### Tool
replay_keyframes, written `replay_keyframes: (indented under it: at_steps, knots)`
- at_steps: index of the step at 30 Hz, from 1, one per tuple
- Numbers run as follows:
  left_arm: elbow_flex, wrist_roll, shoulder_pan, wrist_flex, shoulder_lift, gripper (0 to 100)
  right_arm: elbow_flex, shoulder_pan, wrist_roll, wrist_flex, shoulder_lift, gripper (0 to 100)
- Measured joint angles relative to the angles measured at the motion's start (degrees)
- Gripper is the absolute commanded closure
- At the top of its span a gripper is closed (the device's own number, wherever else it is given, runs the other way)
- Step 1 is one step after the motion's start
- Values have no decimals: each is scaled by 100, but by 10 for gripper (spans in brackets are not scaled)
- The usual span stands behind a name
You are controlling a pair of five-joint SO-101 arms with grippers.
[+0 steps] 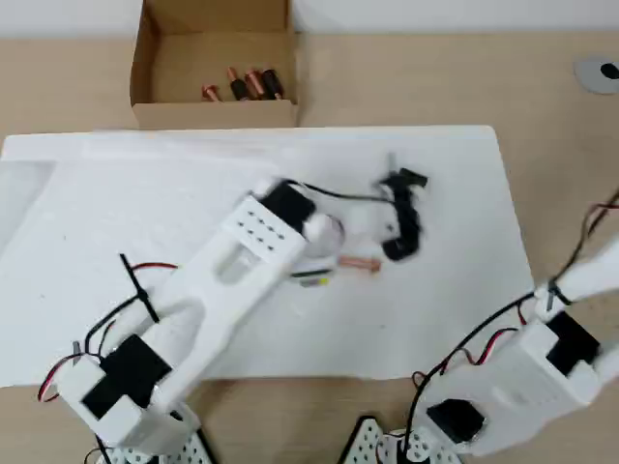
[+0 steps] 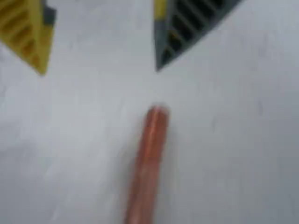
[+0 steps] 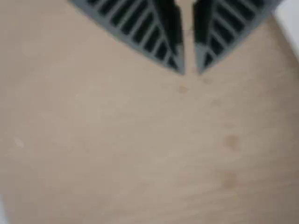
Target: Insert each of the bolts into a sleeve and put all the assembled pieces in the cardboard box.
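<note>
A copper piece [image 1: 360,263] lies on the white mat [image 1: 116,222], just right of the end of my left arm. In the left wrist view the same copper piece [image 2: 149,158] rests on the mat a short way from my left gripper [image 2: 100,71]. That gripper is open, with one yellow finger [image 2: 28,32] and one dark finger [image 2: 187,28], and nothing between them. My right gripper [image 3: 189,71] is shut on nothing, over bare wood. The cardboard box [image 1: 145,68] at the back holds several copper-and-black assembled pieces [image 1: 242,85].
My right arm [image 1: 542,377] sits low at the front right, off the mat, above the wooden table [image 1: 561,193]. A black camera mount with its cable [image 1: 401,217] sticks out beside the left arm's wrist. A grey disc [image 1: 600,72] lies at the far right edge.
</note>
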Motion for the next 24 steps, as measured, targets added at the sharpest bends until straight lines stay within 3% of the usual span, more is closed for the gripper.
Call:
replay_keyframes:
  at_steps: [7,14,17,24]
  knots:
    - [-158,-158,264,-1020,853,833,-44,730,229,0,0,987]
    - [-1776,-158,114,-1108,2620,833,-44,1029,413,0,0,987]
    - [-2681,-185,-62,-1011,3367,833,-44,1037,413,0,0,987]
    - [-4958,-158,-316,141,4791,833,-44,1081,422,0,0,987]
